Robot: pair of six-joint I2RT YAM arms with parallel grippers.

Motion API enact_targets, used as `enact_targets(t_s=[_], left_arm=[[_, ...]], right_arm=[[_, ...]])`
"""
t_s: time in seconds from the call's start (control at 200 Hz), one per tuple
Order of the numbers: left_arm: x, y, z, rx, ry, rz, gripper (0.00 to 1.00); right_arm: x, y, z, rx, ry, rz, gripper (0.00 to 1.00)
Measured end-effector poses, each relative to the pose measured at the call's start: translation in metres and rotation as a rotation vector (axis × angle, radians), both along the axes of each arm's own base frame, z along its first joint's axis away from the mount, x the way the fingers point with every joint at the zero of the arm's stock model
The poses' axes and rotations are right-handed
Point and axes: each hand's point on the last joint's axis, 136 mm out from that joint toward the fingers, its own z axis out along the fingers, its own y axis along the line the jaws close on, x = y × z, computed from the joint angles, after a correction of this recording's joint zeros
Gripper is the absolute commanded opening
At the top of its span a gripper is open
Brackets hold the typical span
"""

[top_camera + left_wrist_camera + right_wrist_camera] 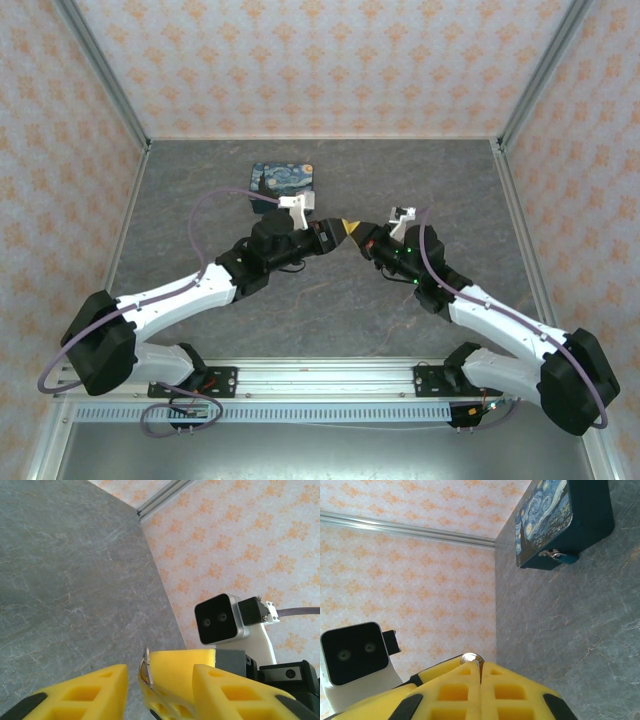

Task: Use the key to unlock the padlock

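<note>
Just off the tin: two grippers meet around a key

Seen from above, both arms reach inward, and their yellow fingers come together close to the near right corner of the painted tin [283,180]. The tin lies flat on the grey worktop [330,310].

Right gripper [481,669]: the fingers are pressed together and pinch a small silvery key [470,658], whose rounded end sticks out at the tips.

Left gripper [160,675]: the fingers stand apart, one on each side of the right gripper's tips. In the left wrist view, the key's metal edge stands in the gap, with clear space between it and the finger on the left of that view. Whether the other finger touches the right gripper cannot be told.

Padlock [565,557]: a small teal body with a thin metal loop hangs at a clasp on the tin's dark side wall, just below the edge of the painted lid. It is well apart from the key and from both grippers.
</note>
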Motion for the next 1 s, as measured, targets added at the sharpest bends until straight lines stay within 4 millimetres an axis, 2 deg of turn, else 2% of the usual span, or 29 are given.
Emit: enact_targets(t_s=[0.385,0.555,0.601,0.776,0.891,1.001], left_arm=[[0.003,0.002,-0.001,0.008,-0.005,0.028,0.13],[0.005,0.005,-0.002,0.015,-0.005,0.045,0.00],[0.005,0.005,-0.002,0.020,-0.008,0.045,0.00],[-0.001,0.012,0.001,0.064,-0.033,0.042,0.00],[-0.008,0.021,0.012,0.112,-0.094,0.031,0.00],[-0.016,0.025,0.022,0.184,-0.146,-0.020,0.00]], right_arm=[[0.000,0.000,0.002,0.006,-0.002,0.000,0.00],[0.000,0.000,0.002,0.007,-0.003,-0.001,0.00],[0.000,0.000,0.001,0.006,-0.003,0.000,0.00],[-0.010,-0.001,-0.001,-0.067,-0.042,0.039,0.34],[-0.023,-0.008,-0.002,-0.147,-0.094,0.094,0.45],[-0.029,-0.021,0.007,-0.183,-0.169,0.138,0.57]])
